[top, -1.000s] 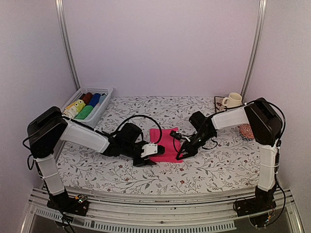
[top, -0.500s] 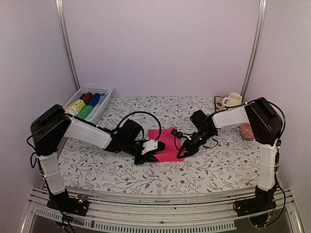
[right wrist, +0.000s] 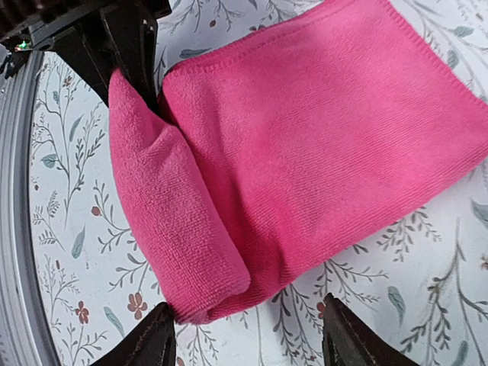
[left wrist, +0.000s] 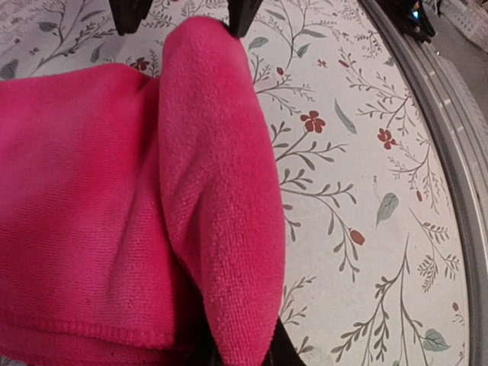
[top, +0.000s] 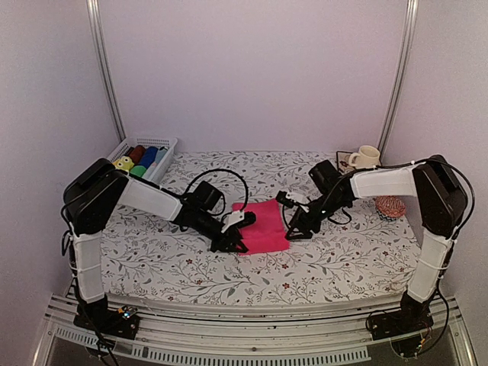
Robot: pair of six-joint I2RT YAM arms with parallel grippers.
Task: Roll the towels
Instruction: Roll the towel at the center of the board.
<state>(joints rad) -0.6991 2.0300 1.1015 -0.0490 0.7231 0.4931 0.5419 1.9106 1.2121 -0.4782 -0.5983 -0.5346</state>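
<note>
Towel (top: 267, 232), hot pink, is laid near the middle of the tabletop (top: 152, 263), with its near edge turned over into a thick fold (left wrist: 221, 191). That fold is not made out from the overhead view but is shown plainly by both wrist views. In the left wrist view it is seen running down into the left gripper (top: 235, 242), which is clenched on its left end. In the right wrist view the fold's other end is seen just ahead of the right gripper (right wrist: 248, 345), whose fingers (right wrist: 152, 345) are spread wide and grasp nothing. Only the overhead view takes in a basket (top: 156, 139) of cloth rolls at the far left corner and a mug (top: 365, 157) at the far right.
</note>
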